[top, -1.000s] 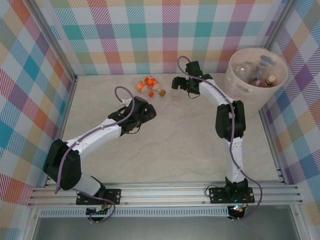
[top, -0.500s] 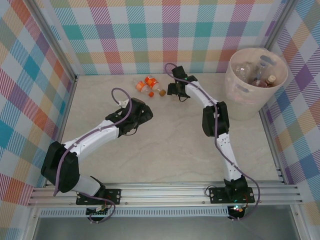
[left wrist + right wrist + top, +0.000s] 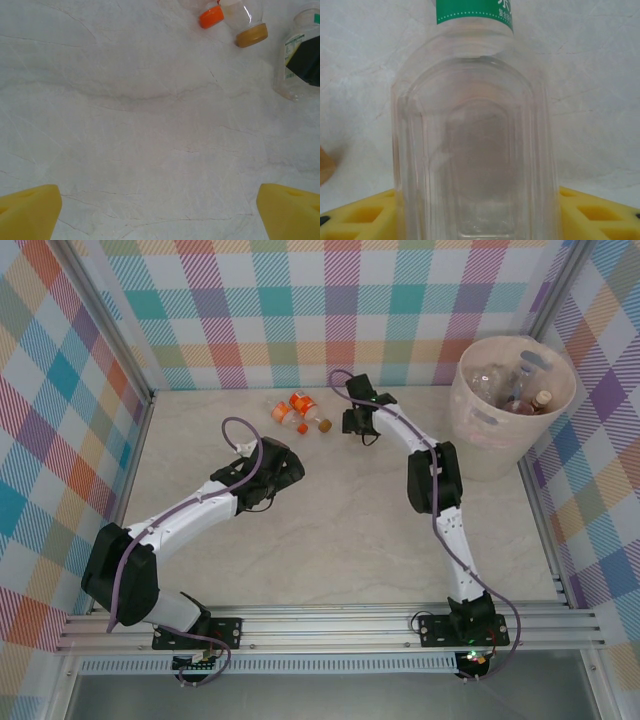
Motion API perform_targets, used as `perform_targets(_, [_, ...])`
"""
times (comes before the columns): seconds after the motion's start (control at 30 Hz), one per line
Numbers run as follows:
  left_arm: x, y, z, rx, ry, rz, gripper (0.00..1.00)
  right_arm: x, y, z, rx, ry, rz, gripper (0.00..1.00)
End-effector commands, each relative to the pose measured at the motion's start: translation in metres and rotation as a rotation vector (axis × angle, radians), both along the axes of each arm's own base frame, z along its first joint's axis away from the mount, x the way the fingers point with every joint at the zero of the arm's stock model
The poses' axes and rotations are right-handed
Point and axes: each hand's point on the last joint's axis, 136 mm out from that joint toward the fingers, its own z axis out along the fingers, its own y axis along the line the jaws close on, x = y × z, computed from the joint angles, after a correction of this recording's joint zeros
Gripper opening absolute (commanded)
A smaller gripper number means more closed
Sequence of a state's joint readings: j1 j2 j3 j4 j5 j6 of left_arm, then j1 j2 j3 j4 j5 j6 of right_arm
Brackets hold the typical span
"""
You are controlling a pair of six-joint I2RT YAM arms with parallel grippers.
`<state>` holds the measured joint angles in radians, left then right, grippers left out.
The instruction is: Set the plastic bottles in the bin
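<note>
Ribbed clear bottle [image 3: 475, 125] (green label [image 3: 475, 12]), between closing right gripper [image 3: 476, 212] yellow pads, left gripper [image 3: 160, 210] wide open

In the right wrist view the clear green-labelled bottle [image 3: 475, 150] is cut off at the top and bottom edges, cap and base out of frame. It hides the inner faces of the right claw [image 3: 480, 217], so contact cannot be told. In the left wrist view an orange-capped bottle [image 3: 211, 15] and a brown-capped bottle [image 3: 247, 22] are cropped at the top. The left claw [image 3: 160, 215] has its fingertips [image 3: 30, 212] cropped at the bottom. From above, the bottles [image 3: 515, 390] in the bin [image 3: 478, 415] are too jumbled to count.
</note>
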<state>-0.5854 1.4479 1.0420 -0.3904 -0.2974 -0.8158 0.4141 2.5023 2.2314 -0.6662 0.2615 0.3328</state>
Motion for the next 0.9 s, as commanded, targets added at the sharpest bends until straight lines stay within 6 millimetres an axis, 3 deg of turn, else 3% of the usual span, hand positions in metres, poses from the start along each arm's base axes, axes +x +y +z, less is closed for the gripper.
perform_targets(0.0, [0.001, 0.005, 0.002, -0.008, -0.002, 0.017, 1.00, 0.005, 0.011, 0.083, 0.045, -0.182, 0.076, 0.58])
perform_targets(0.23, [0.003, 0.000, -0.002, -0.021, 0.011, 0.012, 1.00, -0.033, 0.014, 0.151, 0.127, -0.281, 0.195, 0.52])
perform_targets(0.4, [0.003, -0.003, -0.003, -0.032, 0.015, 0.000, 1.00, -0.068, 0.003, 0.220, 0.222, -0.353, 0.262, 0.52])
perform_targets(0.63, [0.005, -0.014, -0.002, -0.081, 0.001, -0.033, 1.00, -0.107, -0.047, 0.302, 0.349, -0.465, 0.246, 0.51])
perform_targets(0.87, [0.013, -0.056, 0.015, -0.232, -0.075, -0.207, 1.00, -0.131, -0.106, 0.349, 0.441, -0.532, 0.171, 0.51])
